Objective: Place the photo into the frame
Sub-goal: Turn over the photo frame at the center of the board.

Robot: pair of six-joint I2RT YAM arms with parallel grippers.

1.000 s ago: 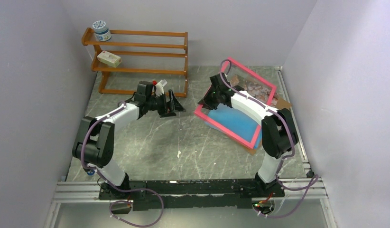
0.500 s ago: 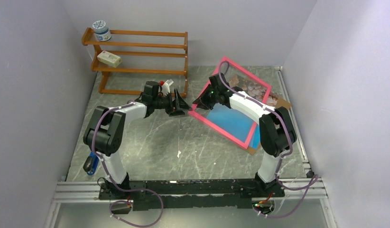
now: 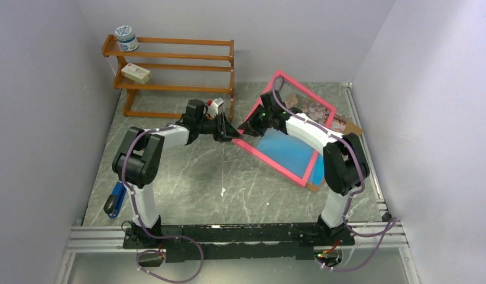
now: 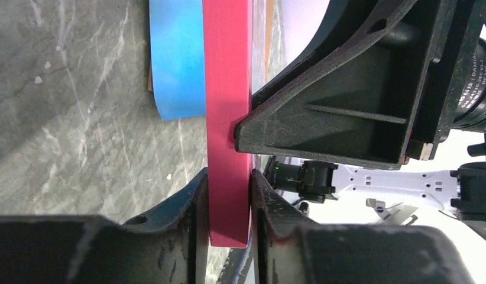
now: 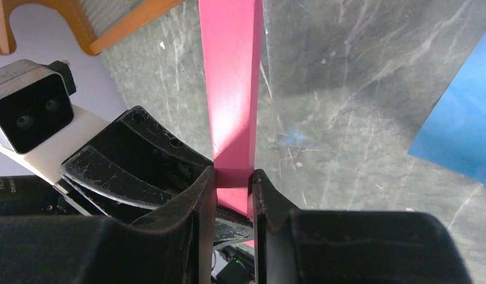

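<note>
Nearest the arm bases, nothing of the task, only a small blue object (image 3: 113, 201) at the left of the surface (image 3: 187, 177). Further out, near the middle: pinched narrow on the pink rail of the frame (image 4: 226, 89) with the left tool (image 4: 229, 195), and clamped on the same rail just beside it with the right tool (image 5: 233, 189), tips almost meeting. Held raised at that corner and tilted, far side apparently lower. Beyond and beneath, lying flat with its blue side up: the photo (image 4: 178, 59), seemingly on a brown backing sheet (image 3: 314, 188), visible through the pane but not seated. Judged early: frame gripped, while insertion and backing remain. Farthest back, a wooden rack (image 3: 169, 65) by the wall.
</note>
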